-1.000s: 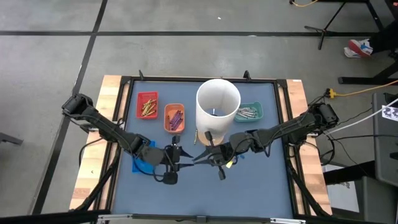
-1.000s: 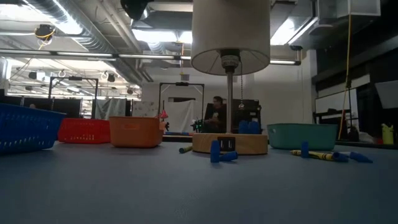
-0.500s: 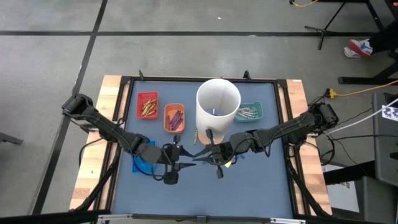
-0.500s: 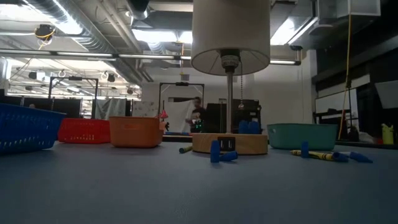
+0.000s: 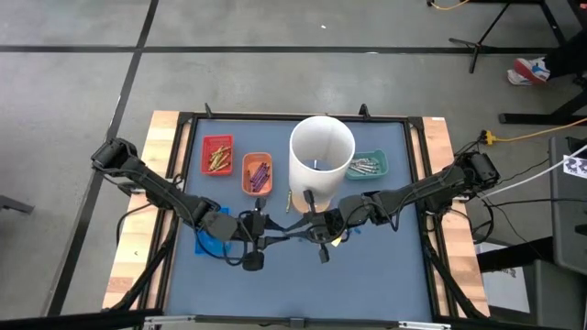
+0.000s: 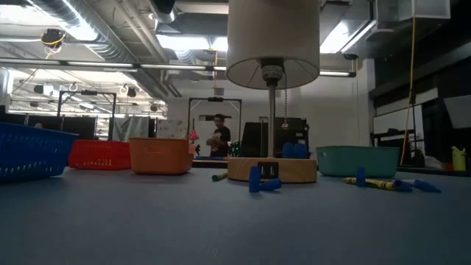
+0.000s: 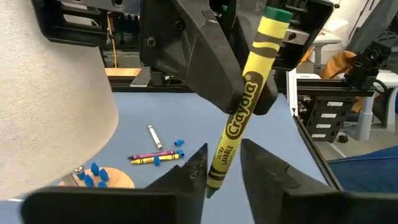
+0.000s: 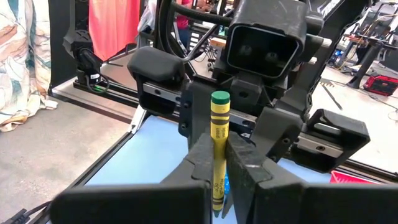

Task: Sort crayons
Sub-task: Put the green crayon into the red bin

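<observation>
Crayons lie in several places: one yellow crayon point(image 8: 218, 155) is held up above mid-bench, clamped between the right hand's point(image 8: 219, 163) closed fingers, and a few loose ones point(image 6: 377, 182) lie on the mat just beside the teal tray point(image 5: 368, 166). The left hand point(image 7: 221, 167) faces the right one, its fingers apart on either side of the yellow crayon's lower end; whether they touch it I cannot tell. Seen from above, the two hands meet in front of the white cylinder point(image 5: 321, 159).

The bench point(image 5: 303, 275) has a blue-grey mat in a dark frame with wooden edges, standing on a grey concrete floor. Beyond it is a workshop with ceiling lights, ducts and racks, and a person point(image 6: 218, 140) stands far off in the background.

A red tray point(image 5: 217, 154) holds gold-brown crayons, an orange tray point(image 5: 257, 173) holds purple ones, and the teal tray holds grey ones. A blue tray point(image 5: 214, 243) lies under the left arm, so its contents are hidden. The cylinder stands on a round wooden base point(image 6: 271, 169) with small blue pieces point(image 6: 263, 184) before it.

From bench height both hands are out of sight, and the cylinder's top is cut off.
</observation>
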Motion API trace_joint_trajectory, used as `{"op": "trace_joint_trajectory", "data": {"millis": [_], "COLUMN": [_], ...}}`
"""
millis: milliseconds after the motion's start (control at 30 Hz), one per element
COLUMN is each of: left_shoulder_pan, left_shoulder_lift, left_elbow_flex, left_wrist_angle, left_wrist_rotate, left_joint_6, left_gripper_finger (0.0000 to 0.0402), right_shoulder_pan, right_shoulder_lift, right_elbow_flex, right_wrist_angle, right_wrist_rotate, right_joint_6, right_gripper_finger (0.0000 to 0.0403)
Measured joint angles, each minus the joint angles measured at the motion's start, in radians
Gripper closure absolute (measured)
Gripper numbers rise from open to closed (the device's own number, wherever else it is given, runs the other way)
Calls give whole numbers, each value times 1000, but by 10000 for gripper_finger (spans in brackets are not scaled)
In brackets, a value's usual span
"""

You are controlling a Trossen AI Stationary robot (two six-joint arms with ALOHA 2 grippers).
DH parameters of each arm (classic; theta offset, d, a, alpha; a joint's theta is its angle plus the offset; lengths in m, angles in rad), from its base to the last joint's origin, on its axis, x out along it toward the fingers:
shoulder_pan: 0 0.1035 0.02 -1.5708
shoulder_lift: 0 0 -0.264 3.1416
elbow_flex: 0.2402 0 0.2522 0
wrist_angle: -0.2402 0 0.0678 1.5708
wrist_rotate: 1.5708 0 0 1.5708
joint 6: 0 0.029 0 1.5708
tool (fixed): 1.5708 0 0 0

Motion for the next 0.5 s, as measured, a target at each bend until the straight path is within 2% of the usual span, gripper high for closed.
{"op": "trace_joint_trajectory", "data": {"millis": [267,500], "left_shoulder_pan": [-1,-1], "left_shoulder_lift": [0,0], "left_elbow_flex": [0,0], "left_wrist_angle": [-2,-6], "left_wrist_rotate": [0,1], "left_joint_6": [5,5], "left_gripper_finger": [389,391], "right_shoulder_pan": [0,0], "right_shoulder_lift": [0,0], "right_elbow_flex": [0,0], "right_wrist_angle": [0,-2], "right_wrist_rotate": [-1,-1], "right_joint_6": [6,5], "right_gripper_finger": [379,379]}}
